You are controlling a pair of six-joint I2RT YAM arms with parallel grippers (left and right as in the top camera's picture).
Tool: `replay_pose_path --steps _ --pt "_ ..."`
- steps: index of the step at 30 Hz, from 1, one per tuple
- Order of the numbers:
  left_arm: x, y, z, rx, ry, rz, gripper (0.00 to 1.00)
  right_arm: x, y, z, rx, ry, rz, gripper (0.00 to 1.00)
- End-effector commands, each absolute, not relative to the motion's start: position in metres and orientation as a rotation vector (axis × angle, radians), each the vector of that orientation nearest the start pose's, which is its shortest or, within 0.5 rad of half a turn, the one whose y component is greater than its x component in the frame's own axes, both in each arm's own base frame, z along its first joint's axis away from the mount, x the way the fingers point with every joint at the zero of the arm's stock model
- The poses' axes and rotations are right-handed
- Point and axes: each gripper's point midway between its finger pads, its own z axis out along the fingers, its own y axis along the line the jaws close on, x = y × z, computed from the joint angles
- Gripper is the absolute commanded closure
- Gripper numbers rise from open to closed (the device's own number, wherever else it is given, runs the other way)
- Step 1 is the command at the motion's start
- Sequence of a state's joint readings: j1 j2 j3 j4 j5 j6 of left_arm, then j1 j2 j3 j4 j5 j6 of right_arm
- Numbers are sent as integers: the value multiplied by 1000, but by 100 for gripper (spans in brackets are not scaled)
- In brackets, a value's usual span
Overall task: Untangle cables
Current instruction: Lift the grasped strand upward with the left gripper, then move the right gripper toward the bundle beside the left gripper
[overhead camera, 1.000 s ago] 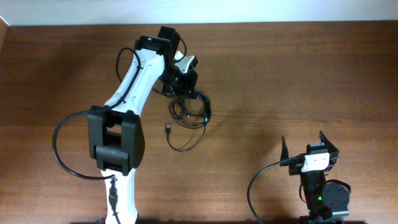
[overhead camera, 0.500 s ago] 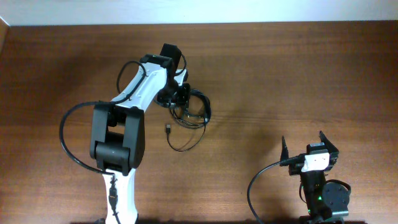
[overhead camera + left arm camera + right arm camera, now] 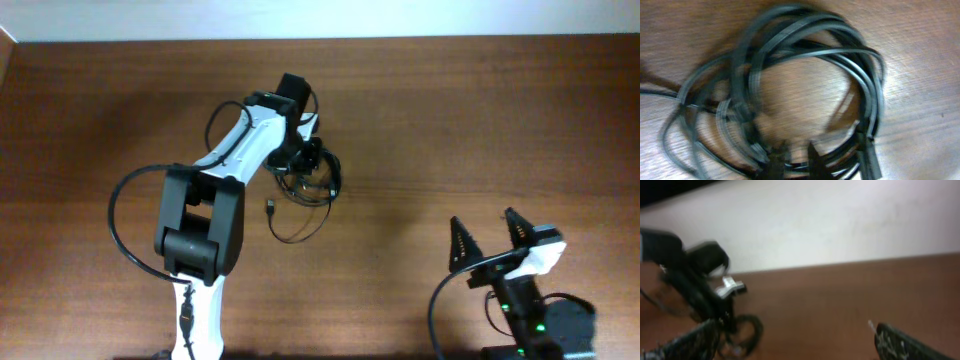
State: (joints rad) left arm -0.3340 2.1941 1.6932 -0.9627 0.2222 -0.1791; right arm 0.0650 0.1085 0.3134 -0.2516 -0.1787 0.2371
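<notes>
The cables point(image 3: 318, 185) lie as one tangled coil of thin black cords on the wooden table, with a loose loop and a small plug point(image 3: 271, 207) trailing toward the front. My left gripper point(image 3: 308, 160) is down at the coil's upper left side. In the blurred left wrist view the coil point(image 3: 840, 55) fills the frame. There the left fingertips point(image 3: 795, 160) stand a narrow gap apart with strands crossing between them, beside a plug point(image 3: 867, 155). My right gripper point(image 3: 490, 240) is wide open and empty at the front right, far from the coil. It also shows in the right wrist view point(image 3: 795, 340).
The white left arm point(image 3: 235, 160) stretches from the front left to the coil, and its thick black cable point(image 3: 115, 215) loops out to the left. The right wrist view shows the left arm point(image 3: 695, 280), the coil point(image 3: 747, 330) and a pale wall point(image 3: 815, 220) behind the table's far edge.
My left gripper has come down onto the coil, which has kept its place. My right gripper has lifted and turned, still open.
</notes>
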Motion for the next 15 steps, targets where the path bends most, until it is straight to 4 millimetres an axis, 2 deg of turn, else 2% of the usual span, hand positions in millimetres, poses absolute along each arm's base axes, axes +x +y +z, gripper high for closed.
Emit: replay_pose_path --steps 1,4,7,8,9,10,11,13,15 --pt "409 -180 45 288 3012 -363 85 225 47 275 19 1724 399 1" --pt "416 -164 60 233 2984 -365 74 240 68 269 -29 1943 516 1" --pt "419 -139 56 130 3012 -343 71 264 100 238 -90 2163 731 2" --pt "419 -137 56 114 3016 -373 69 270 112 229 -122 2197 823 2" --pt "419 -135 55 103 3020 -386 61 273 123 223 -155 2217 919 2" --pt "419 -132 53 111 3024 -367 30 276 136 216 -191 2236 1035 1" --pt "419 -128 50 146 3024 -335 24 279 146 207 -219 2254 1150 14" --pt "419 -123 40 139 3042 -282 30 286 154 179 -195 2337 1228 31" --pt "420 -123 29 127 3059 -279 32 289 159 159 -178 2405 1243 36"
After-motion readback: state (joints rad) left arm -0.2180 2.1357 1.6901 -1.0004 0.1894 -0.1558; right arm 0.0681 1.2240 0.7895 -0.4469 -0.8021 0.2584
